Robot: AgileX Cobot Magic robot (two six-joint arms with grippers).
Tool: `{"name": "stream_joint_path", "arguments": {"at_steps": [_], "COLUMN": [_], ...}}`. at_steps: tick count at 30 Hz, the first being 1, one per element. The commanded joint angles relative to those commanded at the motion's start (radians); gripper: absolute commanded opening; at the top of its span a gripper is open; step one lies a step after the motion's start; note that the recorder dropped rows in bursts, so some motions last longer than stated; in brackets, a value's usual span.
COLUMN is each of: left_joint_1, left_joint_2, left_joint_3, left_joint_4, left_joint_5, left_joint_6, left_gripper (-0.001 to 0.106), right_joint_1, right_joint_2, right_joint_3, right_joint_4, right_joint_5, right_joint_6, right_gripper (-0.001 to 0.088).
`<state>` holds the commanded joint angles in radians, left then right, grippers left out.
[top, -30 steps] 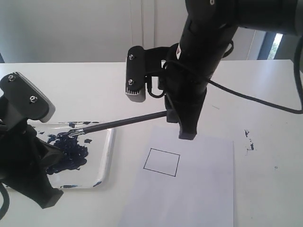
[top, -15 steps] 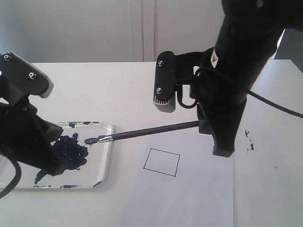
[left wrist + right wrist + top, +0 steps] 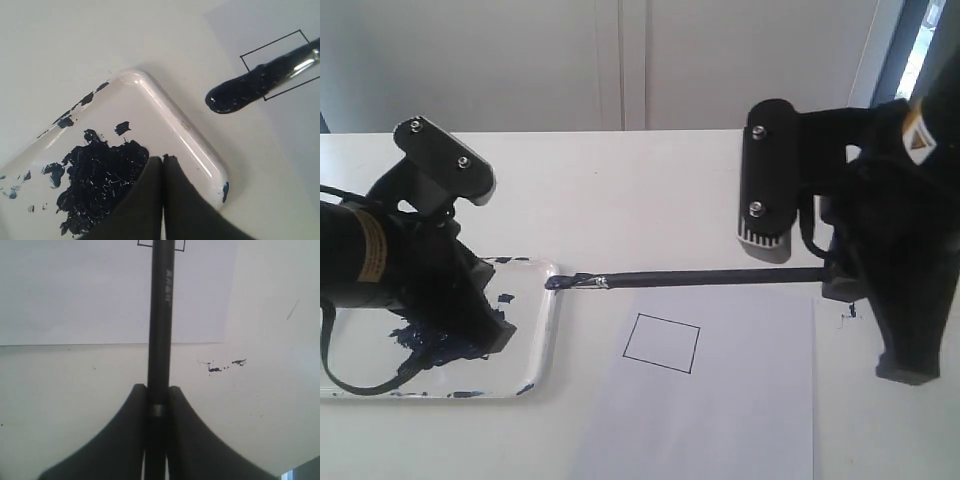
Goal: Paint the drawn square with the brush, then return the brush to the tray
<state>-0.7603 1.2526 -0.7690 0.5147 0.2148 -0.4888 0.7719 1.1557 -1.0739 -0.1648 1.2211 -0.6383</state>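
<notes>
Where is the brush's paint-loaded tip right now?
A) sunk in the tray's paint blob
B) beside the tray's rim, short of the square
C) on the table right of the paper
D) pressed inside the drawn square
B: in the exterior view the brush ends right by the rim of the tray, clear of the paint blob, and the drawn square is blank white inside.

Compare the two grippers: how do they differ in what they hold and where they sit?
The right gripper clamps the brush; the left gripper is shut on nothing. The left gripper hangs over the blue paint in the tray; the right gripper is over the table beside the paper. Both are dark and closed.
</notes>
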Motion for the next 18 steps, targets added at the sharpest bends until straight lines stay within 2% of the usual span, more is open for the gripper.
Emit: {"name": "stream_joint_path", "arguments": {"at_steps": [3,9,12,16,18], "left_joint_1": [-0.024,-0.162,-0.215,-0.240,-0.240], "left_joint_2": [0.009,0.053,0.089,0.137,0.154], "left_joint_3": [0.000,0.000,0.000,0.000,0.000], "left_joint_4": [-0.026,-0.068,-0.077,-0.170,-0.205], "left_joint_5": [-0.013,0.002,0.054,0.091,0.085], "left_joint_6": [0.000,0.081,0.129,0.180,0.180], "left_gripper": [0.000,0.000,0.000,0.000,0.007], "right_joint_1": [-0.025,-0.036,-0.036,-0.036,-0.036], "right_joint_2": [-0.052,-0.153,-0.194,-0.231,-0.244], "right_joint_3": [0.038,0.106,0.135,0.165,0.175], "right_joint_4": [-0.002,-0.002,-0.005,-0.005,-0.007], "right_joint_5": [0.000,0.000,0.000,0.000,0.000], "right_joint_6": [0.014,0.038,0.047,0.070,0.072], "right_gripper": [0.0000,0.0000,0.0000,0.0000,0.0000]}}
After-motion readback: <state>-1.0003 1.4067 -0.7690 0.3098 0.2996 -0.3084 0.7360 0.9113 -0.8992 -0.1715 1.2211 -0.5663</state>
